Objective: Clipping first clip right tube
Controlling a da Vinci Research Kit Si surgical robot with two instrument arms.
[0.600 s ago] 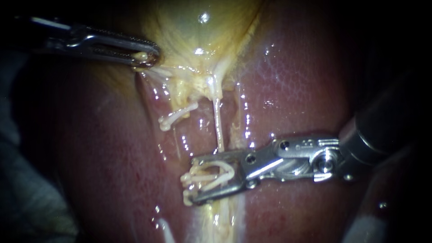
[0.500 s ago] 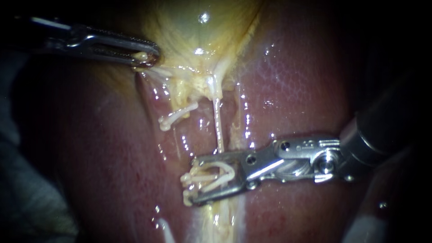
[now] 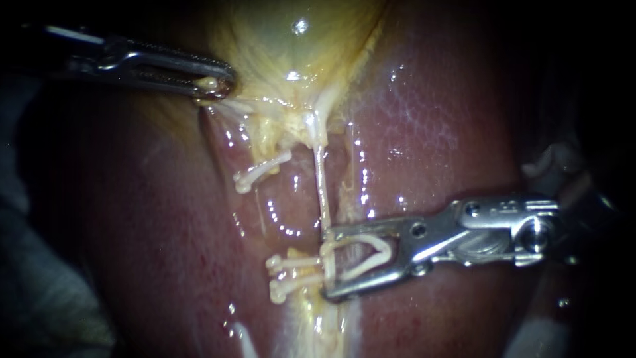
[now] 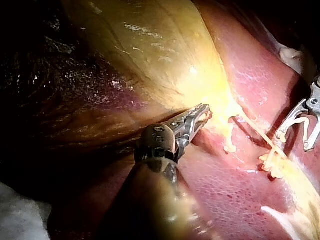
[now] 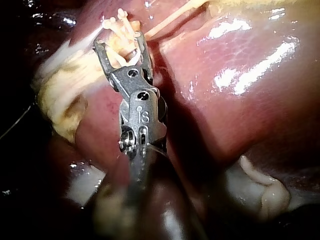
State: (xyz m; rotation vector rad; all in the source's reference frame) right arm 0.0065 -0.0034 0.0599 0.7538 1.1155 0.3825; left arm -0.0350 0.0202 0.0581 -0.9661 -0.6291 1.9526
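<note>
My right instrument point(image 3: 328, 262) comes in from the right. Its jaws stand wide apart and carry a white U-shaped clip point(image 3: 372, 255), whose legs lie along both jaws. The thin pale right tube point(image 3: 321, 185) runs down from the gallbladder point(image 3: 298, 40) and crosses the mouth of these jaws. Two white clips point(image 3: 286, 273) lie just left of the jaw tips. My left instrument point(image 3: 215, 85) is at the upper left, shut on a fold of gallbladder tissue. The right wrist view shows my right instrument point(image 5: 120, 40) with the clips point(image 5: 120, 22) just ahead.
A short tube stub with a clip point(image 3: 260, 171) lies left of the right tube. Wet red liver point(image 3: 430, 132) surrounds the field. A pale tissue lump point(image 3: 556, 159) sits above the right instrument's wrist. White material point(image 3: 536, 335) shows at the lower right.
My right instrument has drawn back to the right with its clip. The two white clips that were between its jaws now lie clear of the tips. My left instrument has not moved.
</note>
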